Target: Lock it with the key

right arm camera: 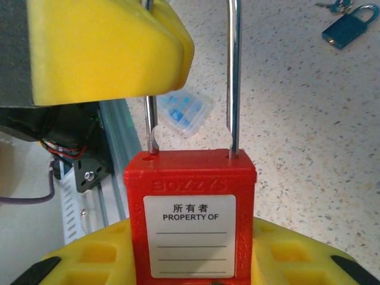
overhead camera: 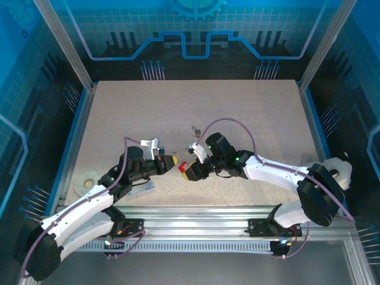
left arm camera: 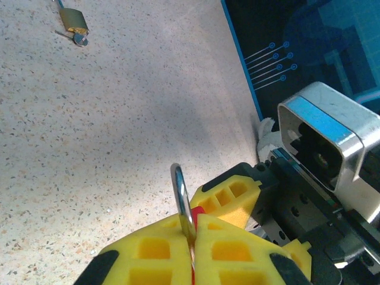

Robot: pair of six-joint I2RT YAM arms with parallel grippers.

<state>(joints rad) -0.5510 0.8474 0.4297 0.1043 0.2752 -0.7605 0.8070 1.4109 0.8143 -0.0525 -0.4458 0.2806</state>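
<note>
The key [left arm camera: 78,40] lies flat on the bench [left arm camera: 119,148], touching or just beside the small padlock [left arm camera: 74,21], on the far side of both hands near the middle of the bench. I judge it light, stiff and thin. Lying flat on a hard speckled surface, it will be awkward to lift and may skate away from closing fingers. The head looks like the best place to take hold, leaving the blade free. The ring on it may drag or swing.

Nearer, the red padlock [right arm camera: 190,196] is off the bench between the two hands. The right hand [right arm camera: 190,243] pinches its body. The left hand [overhead camera: 176,162] is pressed together on one leg of the shackle [right arm camera: 234,77]. The shackle is raised, with its short leg clear of the body. A clear packet [right arm camera: 185,113] with blue bits inside lies by the near edge.

The key is silvery, but too small to make out whether its ring is tied to the small padlock. That padlock looks brassy from the left wrist; a second, bluish one shows from the right. The red padlock's underside is hidden in the right hand, and the shackle's bend sticks out past the left hand's fingers [right arm camera: 107,47].
</note>
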